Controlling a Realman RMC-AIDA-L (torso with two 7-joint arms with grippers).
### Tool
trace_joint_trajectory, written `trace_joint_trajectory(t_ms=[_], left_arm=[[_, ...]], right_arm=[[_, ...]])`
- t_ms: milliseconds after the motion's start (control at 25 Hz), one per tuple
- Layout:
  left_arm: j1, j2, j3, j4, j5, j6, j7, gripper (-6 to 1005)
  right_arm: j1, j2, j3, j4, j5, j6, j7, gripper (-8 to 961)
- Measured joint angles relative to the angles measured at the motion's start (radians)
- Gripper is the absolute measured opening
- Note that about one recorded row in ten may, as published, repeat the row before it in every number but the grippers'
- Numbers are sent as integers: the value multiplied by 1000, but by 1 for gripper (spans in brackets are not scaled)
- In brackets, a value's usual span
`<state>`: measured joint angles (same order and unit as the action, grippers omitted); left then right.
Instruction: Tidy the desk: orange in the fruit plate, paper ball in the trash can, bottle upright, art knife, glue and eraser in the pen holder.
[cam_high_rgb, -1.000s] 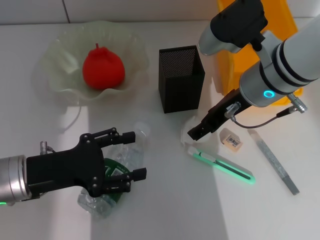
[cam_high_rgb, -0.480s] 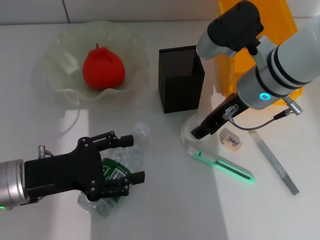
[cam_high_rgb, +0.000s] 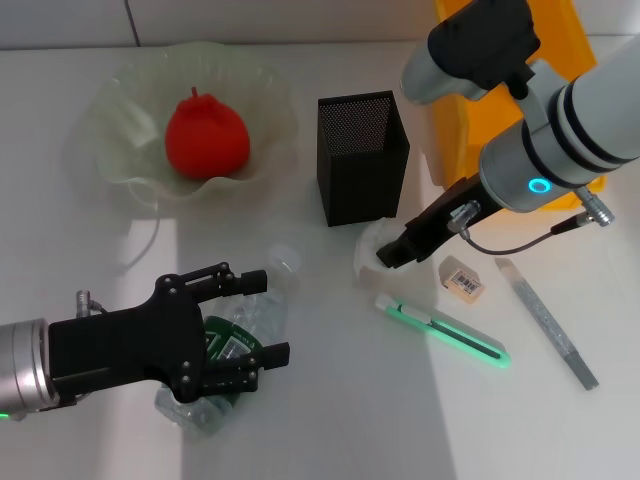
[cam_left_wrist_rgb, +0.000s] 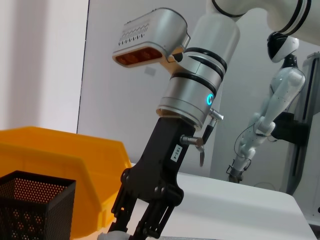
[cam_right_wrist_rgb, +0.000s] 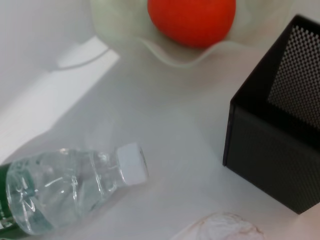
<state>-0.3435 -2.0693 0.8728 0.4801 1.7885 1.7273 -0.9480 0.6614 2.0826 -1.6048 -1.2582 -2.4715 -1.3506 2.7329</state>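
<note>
Leftmost, left pincer (cam_high_rgb: 262, 312) spread wide over the lying bottle (cam_high_rgb: 232, 340), not yet clenched. Orange (cam_high_rgb: 205, 134) already sits in fruit plate (cam_high_rgb: 110, 150). Right pincer (cam_high_rgb: 392, 255) closing on paper ball (cam_high_rgb: 372, 243) beside pen holder (cam_high_rgb: 362, 157); a shallow grip could drop it short of trash can (cam_high_rgb: 470, 130).

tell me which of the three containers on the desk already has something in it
The fruit plate, the pale-green ruffled dish, holds the orange. The black mesh pen holder looks empty, and nothing is visible in the yellow trash can.
</note>
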Motion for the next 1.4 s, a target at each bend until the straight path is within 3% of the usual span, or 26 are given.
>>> trace_joint_trajectory(t_ms=[160, 360, 560, 720, 960, 1240, 1400], left_arm=[[0, 0, 0, 0, 0, 1, 0, 799], [-1, 0, 0, 0, 0, 2, 0, 799], [-7, -1, 0, 0, 0, 3, 0, 799], [-8, -2, 0, 0, 0, 3, 1, 799], [-9, -2, 0, 0, -3, 8, 2, 799], [-9, -2, -5, 0, -6, 34, 14, 799], [-8, -2, -8, 0, -6, 38, 14, 799]], right_arm=[[-30, -1, 46, -100, 1, -77, 1, 453], [-92, 1, 128, -324, -1, -205, 8, 450], [-120, 0, 286, -485, -7, -289, 9, 449], [-125, -4, 428, -528, -10, -306, -13, 448], [-121, -9, 560, -480, -58, -257, -67, 446], [-72, -12, 574, -237, -120, -85, -144, 464], [-59, -16, 574, -179, -143, -43, -147, 500]])
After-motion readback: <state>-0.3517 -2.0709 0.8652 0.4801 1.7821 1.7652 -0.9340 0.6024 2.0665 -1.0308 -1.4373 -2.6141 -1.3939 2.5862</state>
